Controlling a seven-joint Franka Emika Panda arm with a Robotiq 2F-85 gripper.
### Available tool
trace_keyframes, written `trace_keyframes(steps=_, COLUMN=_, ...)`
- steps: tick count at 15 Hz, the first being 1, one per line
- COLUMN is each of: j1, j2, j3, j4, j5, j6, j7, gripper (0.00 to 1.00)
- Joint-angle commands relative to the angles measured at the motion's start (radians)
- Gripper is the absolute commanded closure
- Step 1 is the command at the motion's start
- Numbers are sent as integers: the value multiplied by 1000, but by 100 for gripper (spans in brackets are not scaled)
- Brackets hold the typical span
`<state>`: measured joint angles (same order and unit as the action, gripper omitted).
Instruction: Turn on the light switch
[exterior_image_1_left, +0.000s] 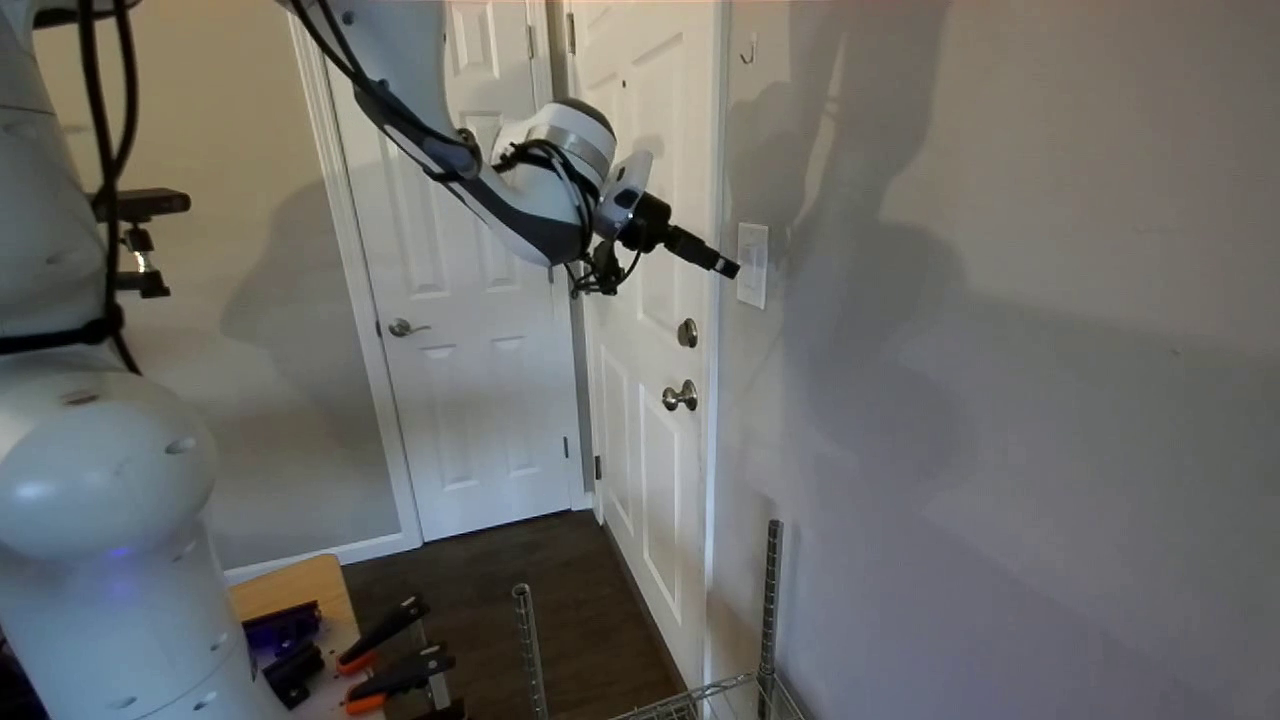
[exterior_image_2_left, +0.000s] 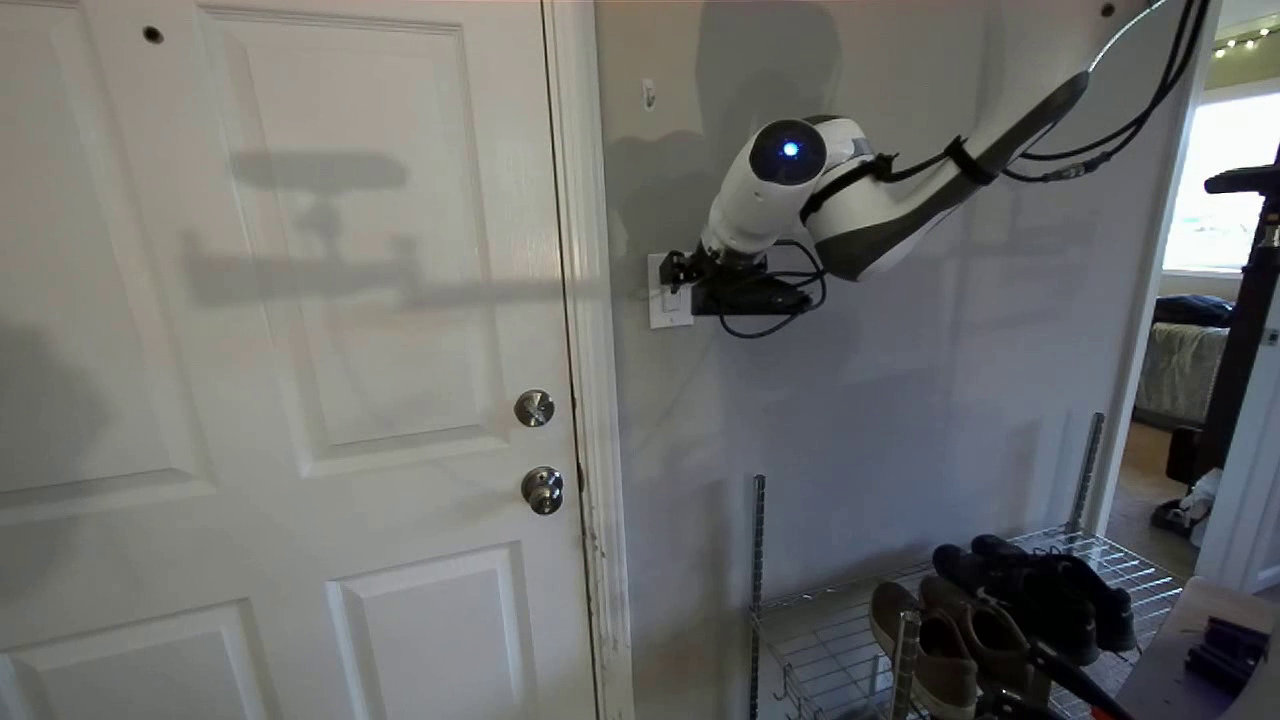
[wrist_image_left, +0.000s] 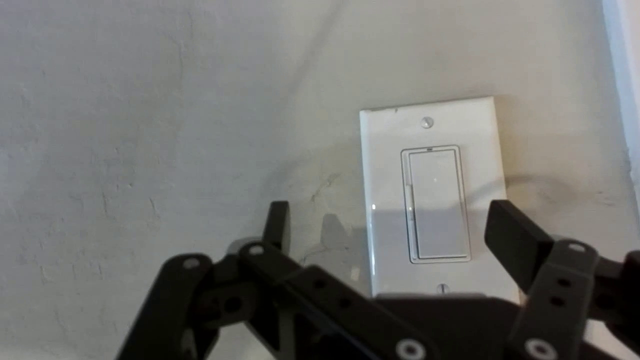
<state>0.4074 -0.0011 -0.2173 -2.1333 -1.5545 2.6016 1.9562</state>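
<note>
The gripper hangs near the light switch, 2 fingers spread, holding nothing. This looks like lining up; next should come centring on it, then pressing.

the light switch sits on the wall beside the door

Wrist view faces the light switch closely; exterior views, farther back, share it.

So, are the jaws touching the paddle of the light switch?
Apart. In the wrist view the whole paddle shows uncovered; the jaws stand open, and a strip of white wall plate is visible between the paddle and the nearer jaw.
</note>
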Motion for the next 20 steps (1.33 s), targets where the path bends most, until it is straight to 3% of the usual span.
trace_keyframes(steps=1, j1=-5, j2=51, j3=-7, j4=67, j5=-18, j6=-4, j7=-31, gripper=0)
trace_keyframes(steps=14, j1=-1, j2=93, j3=-47, j4=117, j5=-20, j6=-16, j7=-37, gripper=0)
trace_keyframes(steps=20, j1=-17, j2=188, j3=-61, j4=240, j5=21, j6=11, j7=-87, gripper=0)
